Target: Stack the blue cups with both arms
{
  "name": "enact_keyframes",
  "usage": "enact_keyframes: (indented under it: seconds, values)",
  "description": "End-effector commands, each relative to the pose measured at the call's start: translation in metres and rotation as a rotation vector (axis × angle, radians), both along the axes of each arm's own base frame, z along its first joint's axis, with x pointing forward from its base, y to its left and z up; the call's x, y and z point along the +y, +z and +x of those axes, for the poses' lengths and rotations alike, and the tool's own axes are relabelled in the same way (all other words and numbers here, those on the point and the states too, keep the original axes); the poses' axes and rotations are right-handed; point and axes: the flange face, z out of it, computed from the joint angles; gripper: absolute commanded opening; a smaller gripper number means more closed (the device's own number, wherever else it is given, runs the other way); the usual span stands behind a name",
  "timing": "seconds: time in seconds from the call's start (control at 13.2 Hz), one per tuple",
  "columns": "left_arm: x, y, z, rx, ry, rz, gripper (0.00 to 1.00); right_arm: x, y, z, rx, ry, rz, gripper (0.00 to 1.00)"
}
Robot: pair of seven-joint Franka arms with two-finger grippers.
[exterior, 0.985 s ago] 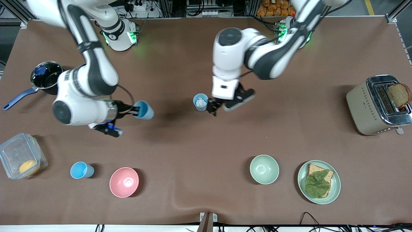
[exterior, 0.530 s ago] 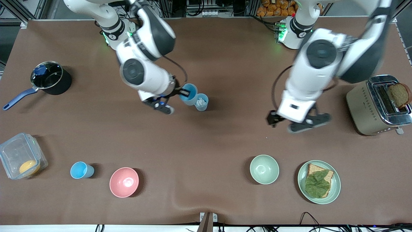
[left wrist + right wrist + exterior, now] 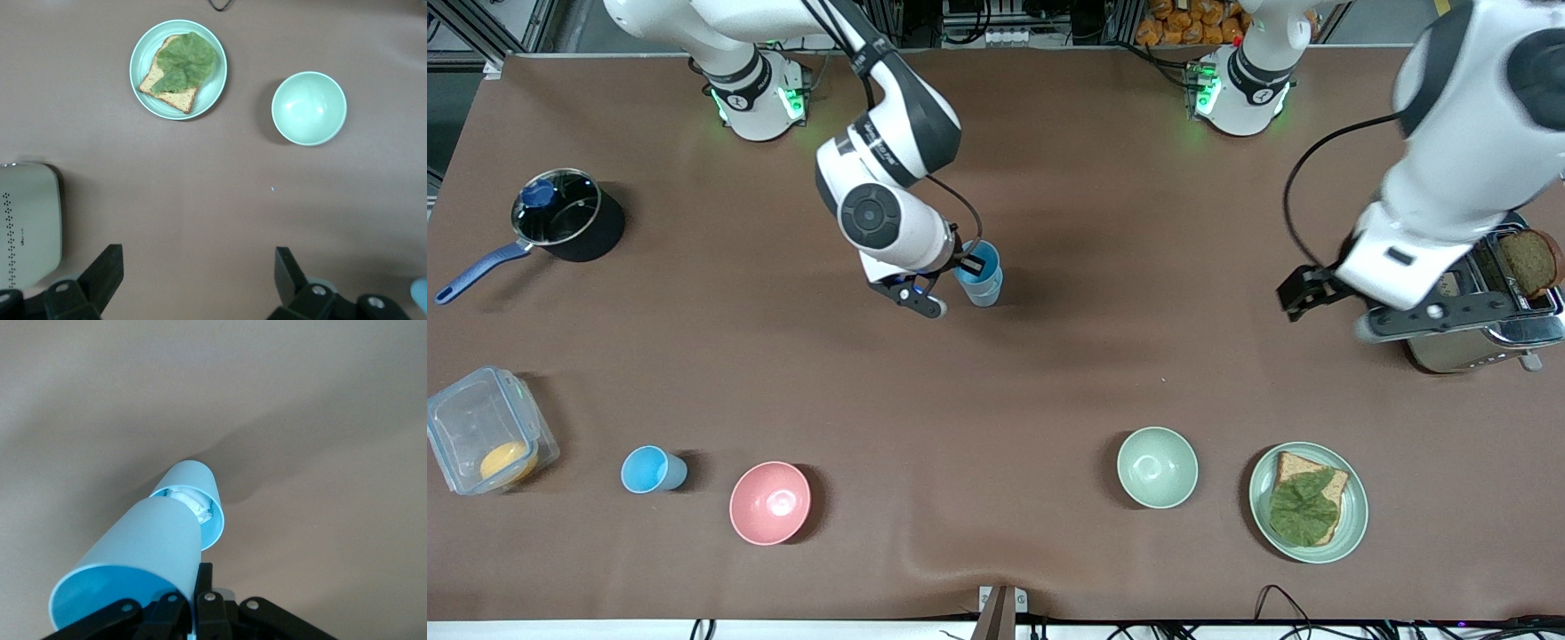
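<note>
My right gripper is shut on the rim of a blue cup and holds it tilted, with its base at the mouth of the second blue cup. That cup stands mid-table. In the right wrist view the held cup is close to the camera. The standing cup has something white and crumpled inside. One right finger presses the cup wall from outside. My left gripper is open and empty, up beside the toaster. Its fingers are spread wide over bare table.
A toaster with bread stands at the left arm's end. A green bowl, a plate with toast and lettuce, a pink bowl, a sky-blue cup and a clear container line the near side. A pot stands at the right arm's end.
My right arm carried its cup across the table to the standing cup and now holds it at that cup's mouth. My left arm drew away from the standing cup to the toaster.
</note>
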Motion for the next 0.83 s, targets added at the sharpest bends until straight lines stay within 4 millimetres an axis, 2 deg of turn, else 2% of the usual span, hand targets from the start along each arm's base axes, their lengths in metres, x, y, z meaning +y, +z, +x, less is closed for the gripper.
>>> enact_keyframes:
  seconds: [0.0,0.23,0.38,0.61,0.68,0.76]
  values:
    - [0.038,0.033,-0.018,-0.008,-0.081,-0.019,1.0,0.005,-0.007,-0.01,-0.001,-0.011,-0.022,0.0]
    - [0.073,0.035,-0.021,0.031,-0.092,-0.04,1.0,0.015,-0.025,-0.016,-0.001,-0.039,-0.041,0.0]
    - [0.081,0.043,-0.027,0.029,-0.109,-0.036,1.0,0.023,-0.033,-0.024,0.003,-0.028,-0.05,0.0]
    - [0.101,0.062,-0.039,0.016,-0.147,-0.041,1.0,0.019,-0.035,-0.021,0.011,-0.035,-0.056,0.0]
    - [0.111,0.065,-0.042,0.017,-0.153,-0.05,1.0,0.013,-0.029,-0.018,0.018,-0.044,-0.058,0.45]
    - [0.112,0.065,-0.045,0.035,-0.154,-0.054,1.0,0.009,-0.019,-0.015,0.023,-0.04,-0.058,0.99]
